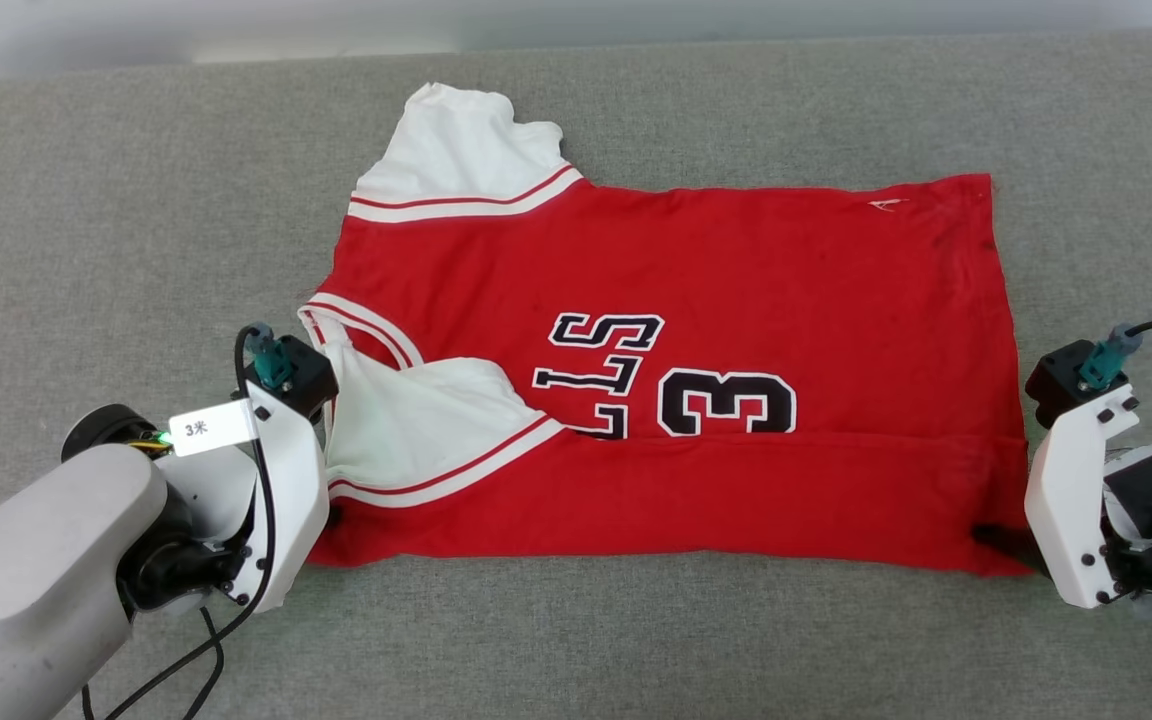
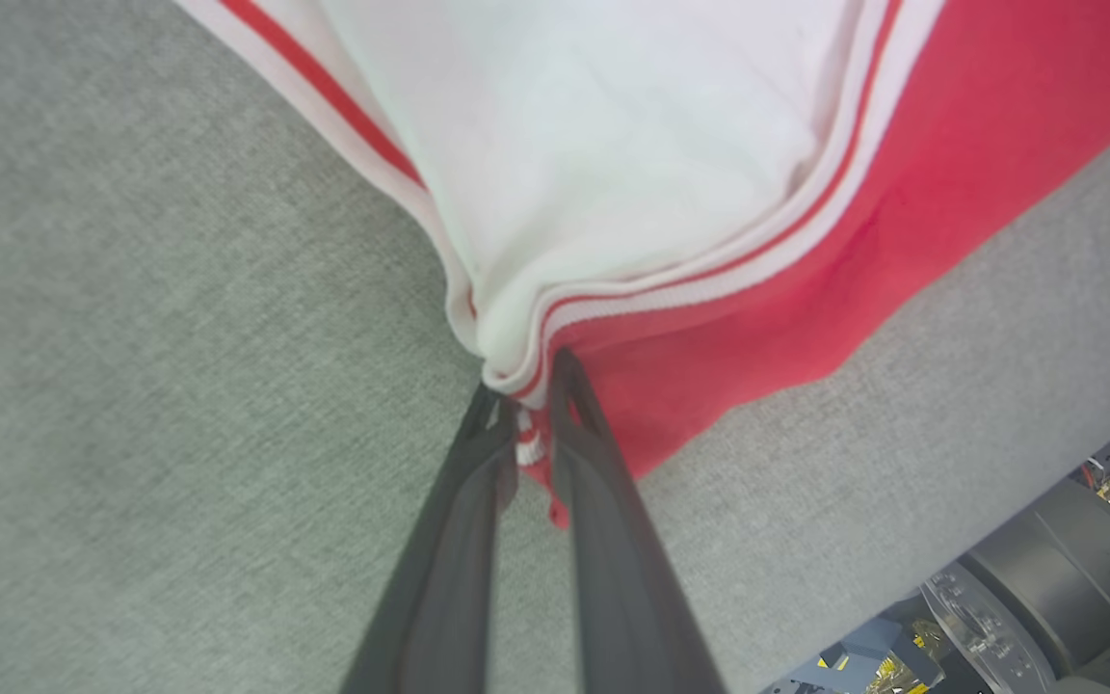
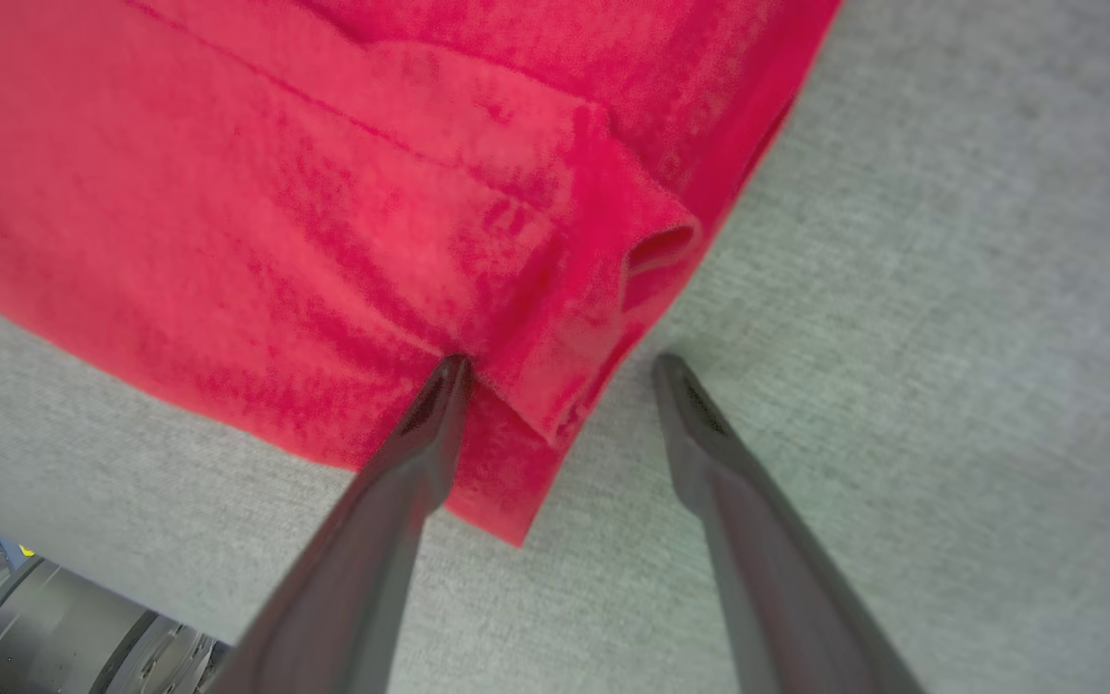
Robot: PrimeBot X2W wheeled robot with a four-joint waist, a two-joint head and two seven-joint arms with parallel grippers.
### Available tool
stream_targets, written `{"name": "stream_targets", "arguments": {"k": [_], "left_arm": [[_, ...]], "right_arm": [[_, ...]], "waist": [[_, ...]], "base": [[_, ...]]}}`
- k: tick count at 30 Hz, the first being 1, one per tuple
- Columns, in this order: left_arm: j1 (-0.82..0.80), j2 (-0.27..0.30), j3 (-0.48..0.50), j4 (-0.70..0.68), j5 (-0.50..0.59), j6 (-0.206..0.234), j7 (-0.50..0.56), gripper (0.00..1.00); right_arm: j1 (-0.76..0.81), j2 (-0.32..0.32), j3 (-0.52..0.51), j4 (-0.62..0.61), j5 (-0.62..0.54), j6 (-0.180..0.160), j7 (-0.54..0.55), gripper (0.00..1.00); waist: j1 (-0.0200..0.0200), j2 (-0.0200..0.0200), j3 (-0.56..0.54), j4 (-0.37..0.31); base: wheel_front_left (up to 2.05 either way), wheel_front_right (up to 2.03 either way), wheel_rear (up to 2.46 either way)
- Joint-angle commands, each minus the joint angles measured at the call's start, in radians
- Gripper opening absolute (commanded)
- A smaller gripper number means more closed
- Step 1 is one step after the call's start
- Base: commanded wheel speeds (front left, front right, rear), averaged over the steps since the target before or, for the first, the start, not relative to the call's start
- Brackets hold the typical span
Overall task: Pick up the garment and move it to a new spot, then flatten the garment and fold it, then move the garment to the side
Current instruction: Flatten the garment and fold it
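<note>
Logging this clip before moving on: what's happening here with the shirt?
The robot is partway through folding a red jersey spread on a grey fabric surface. The jersey's near edge is already folded up, covering part of the lettering. The left hand is pinched shut on the near-left corner; the right hand is open astride the near-right corner.
</note>
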Motion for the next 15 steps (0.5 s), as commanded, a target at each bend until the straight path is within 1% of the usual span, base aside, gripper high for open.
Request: {"name": "stream_targets", "arguments": {"k": [1,3,8,15], "left_arm": [[0.016,-0.010,-0.007,0.015,-0.005,-0.004,-0.010,0.00],[0.027,-0.011,-0.010,0.021,-0.011,-0.005,-0.016,0.00],[0.053,0.007,-0.003,0.007,-0.036,-0.007,-0.031,0.00],[0.124,0.051,-0.015,-0.058,-0.067,-0.001,-0.039,0.00]], "right_arm": [[0.053,0.074,0.064,0.019,0.019,0.006,-0.026,0.00],[0.027,0.058,0.059,0.012,0.025,0.006,-0.054,0.00],[-0.016,-0.022,0.061,-0.037,0.045,0.004,-0.111,0.00],[0.028,-0.133,0.071,-0.133,0.103,0.003,-0.138,0.00]], "waist": [[0.0001,0.0000,-0.011,-0.006],[0.0001,0.0000,-0.030,-0.012],[0.0001,0.0000,-0.095,-0.022],[0.0001,0.0000,-0.172,-0.023]], "base": [[0.00,0.00,0.00],[0.00,0.00,0.00],[0.00,0.00,0.00],[0.00,0.00,0.00]]}}
